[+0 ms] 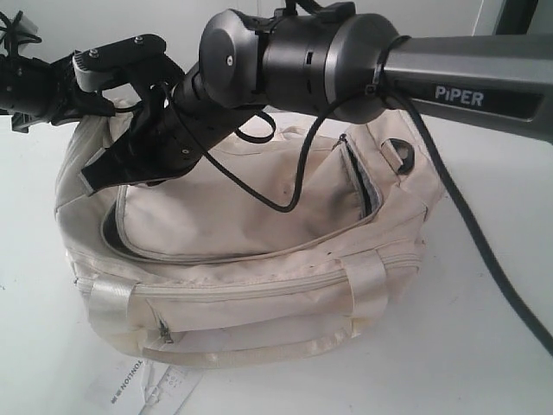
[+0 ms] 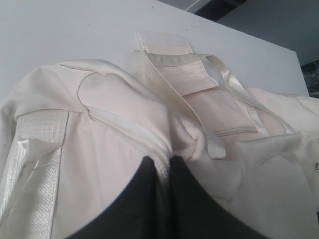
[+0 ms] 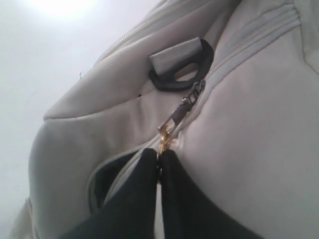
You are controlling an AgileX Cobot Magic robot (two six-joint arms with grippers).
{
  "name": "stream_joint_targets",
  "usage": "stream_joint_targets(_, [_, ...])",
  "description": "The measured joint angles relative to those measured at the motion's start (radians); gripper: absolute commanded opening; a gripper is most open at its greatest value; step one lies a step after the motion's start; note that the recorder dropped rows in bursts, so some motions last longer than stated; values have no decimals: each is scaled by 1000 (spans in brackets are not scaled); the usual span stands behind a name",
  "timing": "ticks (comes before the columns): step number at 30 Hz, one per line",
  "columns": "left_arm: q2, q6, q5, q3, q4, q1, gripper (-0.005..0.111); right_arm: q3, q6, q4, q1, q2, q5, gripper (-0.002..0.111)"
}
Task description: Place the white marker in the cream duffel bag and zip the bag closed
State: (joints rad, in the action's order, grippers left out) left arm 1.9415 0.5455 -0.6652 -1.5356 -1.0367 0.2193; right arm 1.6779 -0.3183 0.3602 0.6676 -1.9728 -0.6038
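Where the white counter (image 1: 475, 372) runs back toward a pale wall, the cream duffel bag (image 1: 259, 216) sits slumped at its middle, with a printed paper tag (image 1: 160, 389) poking out under its front edge. The cloth is soft, matte and creased; the handles (image 1: 370, 290) are glossy ribbed webbing (almost satin). The top flap gapes along the front and one end, showing dark lining. The right fingers (image 3: 134, 204) are pinched shut on the gold zip pull (image 3: 164, 133) beside a black D-ring (image 3: 179, 74). The left fingers (image 2: 129, 209) clamp a fold of the bag's seam.
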Motion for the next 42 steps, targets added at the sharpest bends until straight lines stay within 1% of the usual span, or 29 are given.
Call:
stream_joint_targets(17, [0,0,-1,0,-2,0,0,0,-43,83,0,9,-58,0])
stream_joint_targets(42, [0,-6,3,0,-2,0,0,0,-90,125,0,10,-110,0])
